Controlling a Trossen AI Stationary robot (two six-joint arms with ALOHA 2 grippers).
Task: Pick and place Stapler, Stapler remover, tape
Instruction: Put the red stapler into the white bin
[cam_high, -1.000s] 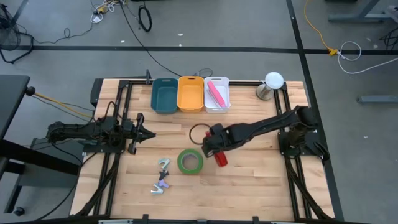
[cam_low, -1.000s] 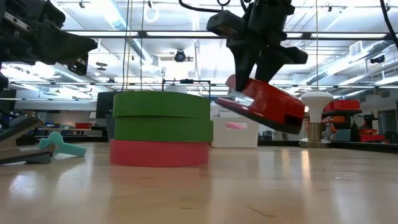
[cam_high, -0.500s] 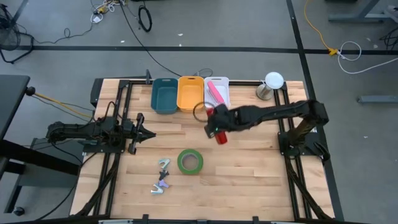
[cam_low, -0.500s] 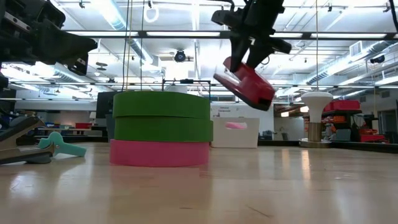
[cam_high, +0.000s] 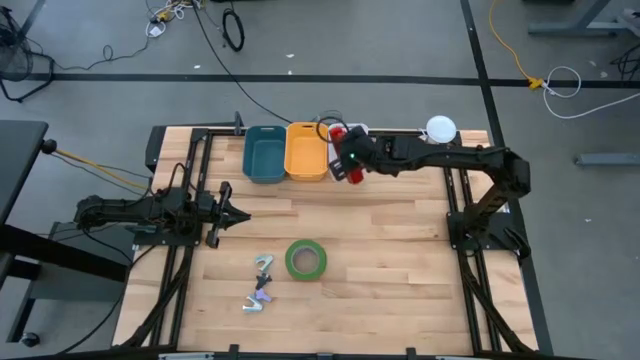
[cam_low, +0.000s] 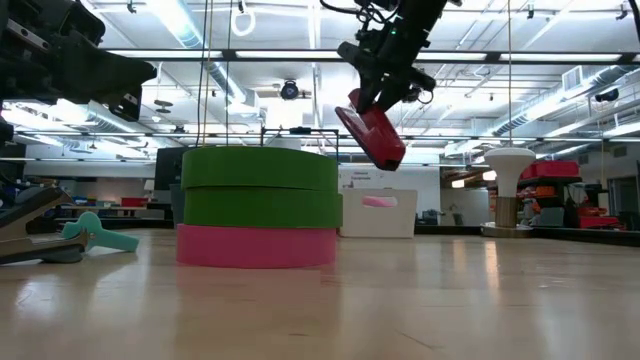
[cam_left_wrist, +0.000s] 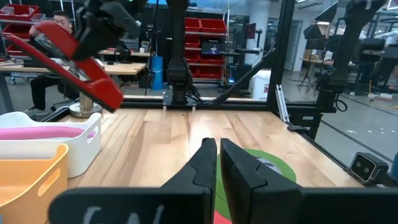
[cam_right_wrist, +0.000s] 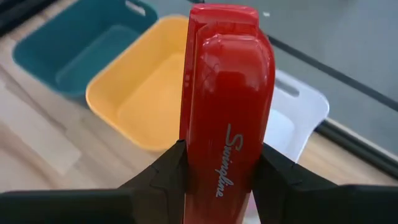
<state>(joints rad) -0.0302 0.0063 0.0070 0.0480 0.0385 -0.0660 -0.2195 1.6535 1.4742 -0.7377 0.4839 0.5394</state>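
The red stapler (cam_high: 342, 165) was pinched by the right end effector (cam_high: 350, 158) above the white bin (cam_high: 352, 128), at the counter's (cam_high: 400, 260) twelve o'clock. The left end effector (cam_high: 232, 215) was pressed together at nine o'clock, and the tape (cam_high: 306, 259) was lying toward six.

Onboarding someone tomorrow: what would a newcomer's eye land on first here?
The red stapler, clamped in the right claw and held in the air over the white bin at the table's far edge. Next, the green tape roll lying flat mid-table, and the left claw, shut and idle at the left side.
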